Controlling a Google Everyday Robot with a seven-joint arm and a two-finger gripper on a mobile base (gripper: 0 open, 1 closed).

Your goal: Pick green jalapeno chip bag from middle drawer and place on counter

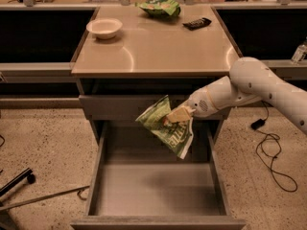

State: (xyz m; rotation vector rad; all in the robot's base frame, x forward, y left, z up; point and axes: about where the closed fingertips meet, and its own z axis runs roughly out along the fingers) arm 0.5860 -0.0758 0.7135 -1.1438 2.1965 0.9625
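Observation:
The gripper [173,116] is shut on the green jalapeno chip bag [168,128], a crinkled dark-green foil bag with white lettering. The bag hangs in the air above the open middle drawer [156,183], in front of the closed drawer front, below the counter's edge. The drawer floor is bare grey metal. The white arm reaches in from the right. The tan glossy counter [158,47] lies above and behind the bag.
On the counter stand a white bowl [104,28] at the back left, a paler green bag [160,6] at the back middle and a small black object [196,23] at the back right. A black cable [268,145] lies on the floor to the right.

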